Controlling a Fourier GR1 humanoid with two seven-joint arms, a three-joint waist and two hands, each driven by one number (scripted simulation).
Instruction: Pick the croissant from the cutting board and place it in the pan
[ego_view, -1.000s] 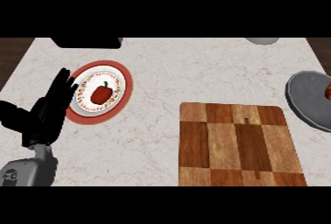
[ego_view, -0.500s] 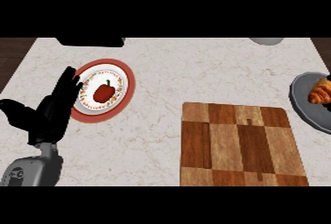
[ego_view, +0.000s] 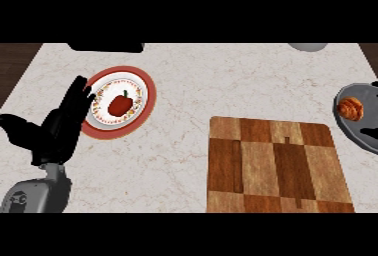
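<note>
Closest to the robot is the wooden cutting board (ego_view: 273, 170), lying flat on the marble counter (ego_view: 192, 90). Over at the left edge the left hand (ego_view: 55, 132) is resting open, fingers straight and pointing up, right beside a red-rimmed plate (ego_view: 150, 95) with 1 red pepper (ego_view: 120, 104) on it. The croissant (ego_view: 351, 107) sits in the grey pan (ego_view: 362, 132) at the right edge, apart from the board. At the far edge are a dark object (ego_view: 107, 47) and a grey rounded one (ego_view: 308, 46), both cut off.
</note>
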